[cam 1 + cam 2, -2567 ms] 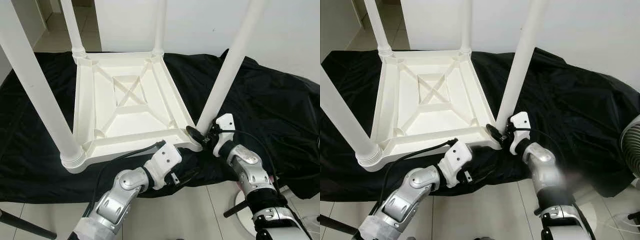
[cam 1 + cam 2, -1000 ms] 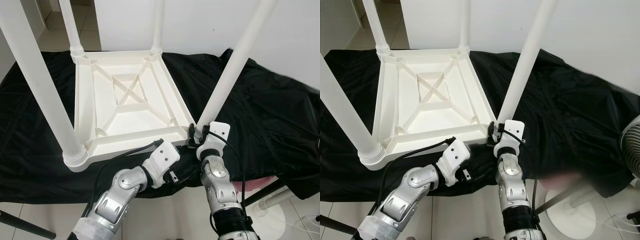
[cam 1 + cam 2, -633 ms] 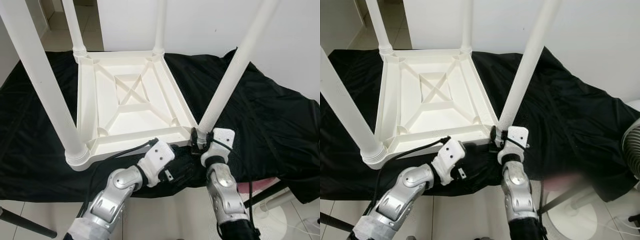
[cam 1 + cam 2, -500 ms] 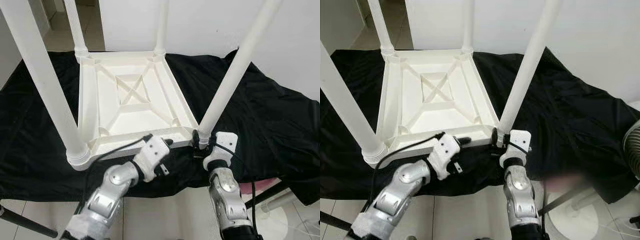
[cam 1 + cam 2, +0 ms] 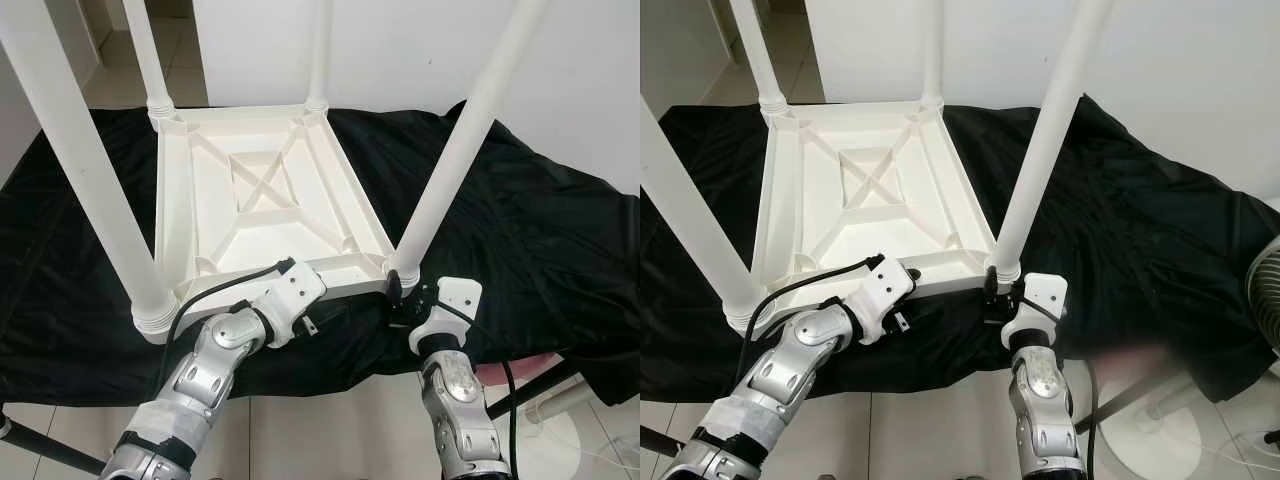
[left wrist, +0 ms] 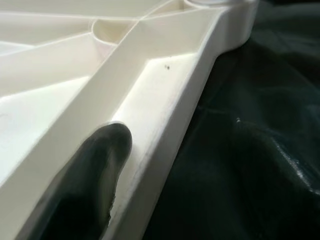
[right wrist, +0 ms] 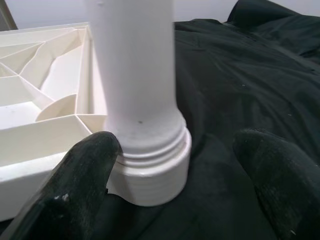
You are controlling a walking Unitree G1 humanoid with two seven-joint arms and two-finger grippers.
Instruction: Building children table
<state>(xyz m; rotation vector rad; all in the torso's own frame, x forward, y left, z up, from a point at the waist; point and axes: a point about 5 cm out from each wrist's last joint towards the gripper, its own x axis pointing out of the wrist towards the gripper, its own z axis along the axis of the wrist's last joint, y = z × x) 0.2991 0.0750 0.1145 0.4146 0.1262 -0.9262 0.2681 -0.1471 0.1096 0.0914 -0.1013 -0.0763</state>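
Note:
A white plastic children's table lies upside down on a black cloth, its rim [image 5: 165, 200] up and its legs pointing upward. My left gripper [image 5: 289, 271] is at the near rim [image 6: 165, 100]. It is open, with one black finger [image 6: 95, 170] lying inside the channel against the rim wall. My right gripper [image 5: 400, 298] is at the foot of the near right leg [image 5: 450, 170]. It is open, and its fingertips [image 7: 85, 165] stand on either side of the leg's ribbed collar [image 7: 150, 170] without closing on it.
The black cloth [image 5: 520, 230] covers a low platform and hangs over its near edge onto pale floor tiles [image 5: 330, 430]. A white stand base [image 5: 570, 410] and a fan [image 5: 1270, 290] are at the lower right. A black pole [image 5: 40, 445] crosses the lower left. A white wall is behind.
My left gripper has moved left along the table's near edge and down at the rim. My right arm swung in from the right and now faces the near right leg's base.

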